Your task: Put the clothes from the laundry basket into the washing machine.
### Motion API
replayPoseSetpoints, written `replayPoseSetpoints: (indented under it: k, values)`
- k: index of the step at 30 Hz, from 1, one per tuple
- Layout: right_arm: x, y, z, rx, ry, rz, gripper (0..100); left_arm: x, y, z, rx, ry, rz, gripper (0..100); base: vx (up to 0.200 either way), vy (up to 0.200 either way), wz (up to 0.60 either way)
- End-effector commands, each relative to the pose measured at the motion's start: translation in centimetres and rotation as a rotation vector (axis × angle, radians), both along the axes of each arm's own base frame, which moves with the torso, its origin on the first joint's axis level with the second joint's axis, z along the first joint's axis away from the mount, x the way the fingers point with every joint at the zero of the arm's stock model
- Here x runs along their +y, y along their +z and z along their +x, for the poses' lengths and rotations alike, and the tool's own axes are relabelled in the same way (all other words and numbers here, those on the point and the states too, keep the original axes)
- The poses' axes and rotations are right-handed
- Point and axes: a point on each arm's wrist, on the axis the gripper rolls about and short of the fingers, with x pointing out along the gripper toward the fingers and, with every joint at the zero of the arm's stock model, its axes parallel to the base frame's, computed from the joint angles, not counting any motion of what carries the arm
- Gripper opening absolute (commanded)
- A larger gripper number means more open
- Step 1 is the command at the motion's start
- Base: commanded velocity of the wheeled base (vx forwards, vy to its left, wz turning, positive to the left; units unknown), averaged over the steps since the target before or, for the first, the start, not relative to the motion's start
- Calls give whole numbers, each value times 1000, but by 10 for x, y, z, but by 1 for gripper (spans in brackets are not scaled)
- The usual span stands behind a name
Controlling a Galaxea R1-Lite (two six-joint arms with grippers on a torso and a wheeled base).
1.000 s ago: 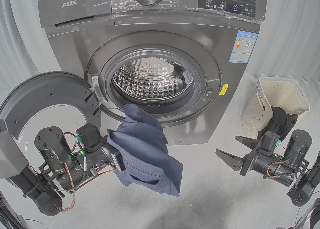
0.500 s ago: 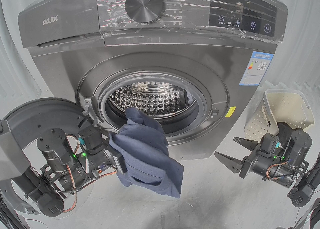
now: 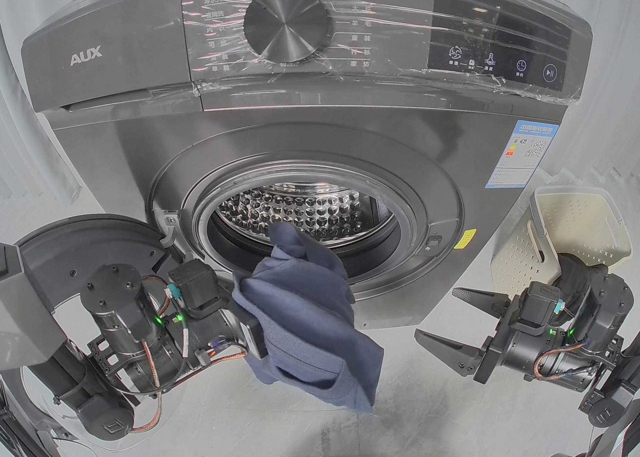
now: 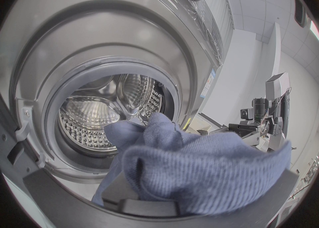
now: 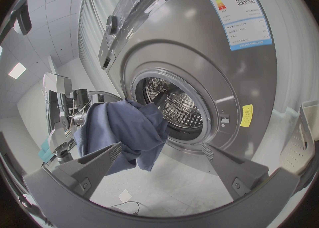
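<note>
— What's moved?
— I've rolled closer; the shirt [image 3: 307, 325] now hangs at the drum [image 3: 300, 212] mouth, left fingers [image 4: 143, 207] clamped on it, right fingers [image 3: 448, 350] spread, empty.
— Next?
— Push it deep inside, then release.

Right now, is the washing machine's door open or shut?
Open. The door is swung out to the robot's left, and the shiny drum shows through the round opening of the washing machine.

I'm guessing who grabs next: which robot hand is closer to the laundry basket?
Right. The right hand sits beside the laundry basket; the left hand holds blue clothes at the drum opening.
</note>
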Motion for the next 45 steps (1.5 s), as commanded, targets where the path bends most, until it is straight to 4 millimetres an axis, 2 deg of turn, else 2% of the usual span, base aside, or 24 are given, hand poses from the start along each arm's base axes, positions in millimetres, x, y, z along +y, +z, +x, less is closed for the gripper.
replayPoseSetpoints:
  k: [1, 6, 10, 18, 19, 22, 26, 35, 45]
  values:
    - [2, 8, -5, -34, 20, 23, 100, -12, -2, 13, -22, -2, 1, 0, 0, 0, 0]
    - [5, 8, -8, -30, 39, 22, 100, -16, -11, 18, -2, -9, 17, 0, 0, 0, 0]
    - [5, 10, -12, -36, 48, 27, 100, -24, -20, 29, 18, -9, 18, 0, 0, 0, 0]
    - [3, 12, -17, -43, 57, 31, 100, -47, -38, 71, 1, 17, -3, 0, 0, 0, 0]
    - [3, 12, -17, -43, 57, 31, 100, -48, -39, 72, 0, 17, -4, 0, 0, 0, 0]
    - [5, 12, -19, -42, 69, 30, 100, -46, -39, 100, -40, 68, -32, 0, 0, 0, 0]
    - [6, 12, -20, -42, 76, 30, 100, -41, -39, 119, -68, 107, -53, 0, 0, 0, 0]
    - [10, 11, -25, -39, 106, 31, 100, -47, -42, 135, -71, 150, -54, 0, 0, 0, 0]
    - [12, 10, -27, -34, 118, 27, 100, -62, -45, 173, -95, 221, -70, 0, 0, 0, 0]
